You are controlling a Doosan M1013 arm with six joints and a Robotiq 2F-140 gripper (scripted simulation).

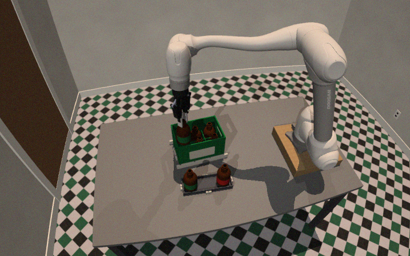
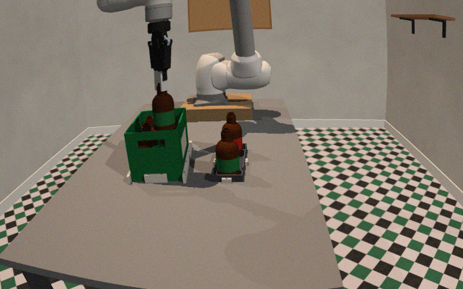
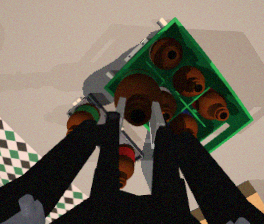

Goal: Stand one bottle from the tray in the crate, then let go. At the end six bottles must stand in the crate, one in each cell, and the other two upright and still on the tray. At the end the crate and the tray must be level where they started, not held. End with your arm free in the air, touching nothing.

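Note:
My gripper is shut on the neck of a brown bottle with a green label. The bottle hangs upright, partly lowered into the front left cell of the green crate, its shoulders still above the rim. It also shows in the exterior view and from above in the wrist view, between my fingers. Several other brown bottles stand in the crate's cells. On the dark tray stand a green-labelled bottle and a red-labelled bottle, both upright.
The crate rests on a pale base mid-table. The tray lies just in front of it. My arm's base sits on a wooden block at the table's right side. A checkered floor surrounds the table.

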